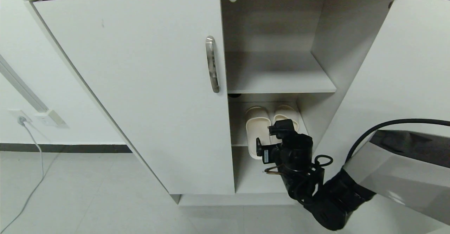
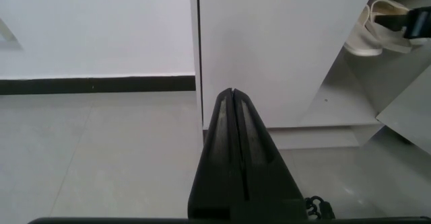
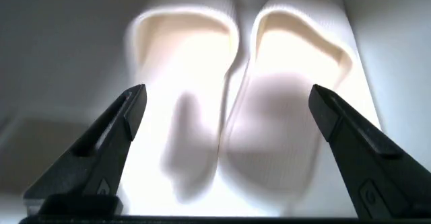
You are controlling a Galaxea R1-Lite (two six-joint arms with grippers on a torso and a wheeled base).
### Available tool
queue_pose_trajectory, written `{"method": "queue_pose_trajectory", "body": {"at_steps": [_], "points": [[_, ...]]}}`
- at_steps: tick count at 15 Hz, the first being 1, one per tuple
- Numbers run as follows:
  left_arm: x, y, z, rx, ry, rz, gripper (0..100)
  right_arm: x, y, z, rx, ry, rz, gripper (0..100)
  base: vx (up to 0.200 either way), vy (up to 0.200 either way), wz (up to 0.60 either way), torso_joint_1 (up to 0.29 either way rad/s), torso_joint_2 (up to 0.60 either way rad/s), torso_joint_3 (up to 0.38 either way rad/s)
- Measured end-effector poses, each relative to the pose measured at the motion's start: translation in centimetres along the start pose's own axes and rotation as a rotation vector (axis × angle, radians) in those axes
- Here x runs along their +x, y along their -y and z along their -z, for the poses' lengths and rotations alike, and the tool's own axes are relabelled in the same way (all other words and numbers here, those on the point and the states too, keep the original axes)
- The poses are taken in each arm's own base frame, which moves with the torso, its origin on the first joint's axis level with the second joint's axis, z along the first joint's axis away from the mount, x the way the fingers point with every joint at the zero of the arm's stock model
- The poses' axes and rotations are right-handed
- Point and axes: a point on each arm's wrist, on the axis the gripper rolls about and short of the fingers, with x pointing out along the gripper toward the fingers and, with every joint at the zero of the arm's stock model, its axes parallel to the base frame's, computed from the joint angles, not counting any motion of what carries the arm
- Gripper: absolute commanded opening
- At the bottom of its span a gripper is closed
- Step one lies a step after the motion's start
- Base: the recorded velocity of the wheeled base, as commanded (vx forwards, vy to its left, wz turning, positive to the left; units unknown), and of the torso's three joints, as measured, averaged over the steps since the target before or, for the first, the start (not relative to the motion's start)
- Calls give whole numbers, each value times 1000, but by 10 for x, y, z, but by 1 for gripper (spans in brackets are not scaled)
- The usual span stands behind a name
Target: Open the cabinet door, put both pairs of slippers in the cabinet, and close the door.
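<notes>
Cream slippers point(image 1: 259, 127), apparently one pair, sit on the lower shelf point(image 1: 238, 128) of the white cabinet point(image 1: 133, 86); right gripper point(image 3: 225, 109) spread wide before them, left gripper point(image 2: 232, 99) pressed together above grey floor tiles point(image 1: 88, 199).

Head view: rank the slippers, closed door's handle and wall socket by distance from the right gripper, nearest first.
1. Slippers: on the lower shelf, just ahead of the open right gripper.
2. Door handle: up and left, on the shut left door.
3. Wall socket: far left, low on the wall.
</notes>
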Motion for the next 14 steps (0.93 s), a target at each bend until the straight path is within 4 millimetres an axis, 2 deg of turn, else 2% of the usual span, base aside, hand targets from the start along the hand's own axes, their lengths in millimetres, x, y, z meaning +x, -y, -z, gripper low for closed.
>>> {"method": "queue_pose_trajectory", "body": {"at_steps": [2, 4, 11, 14], "points": [[0, 0, 0, 0, 0, 0, 0, -29, -2, -5, 8, 16, -48, 100, 0, 0, 0, 0, 0, 0], [0, 0, 0, 0, 0, 0, 0, -42, -2, -9, 6, 16, -70, 100, 0, 0, 0, 0, 0, 0], [0, 0, 0, 0, 0, 0, 0, -50, -3, -13, 8, 20, -83, 100, -200, 0, 0, 1, 3, 2], [0, 0, 0, 2, 0, 0, 0, -50, -3, -12, 6, 17, -85, 100, 0, 0, 0, 0, 0, 0]]}}
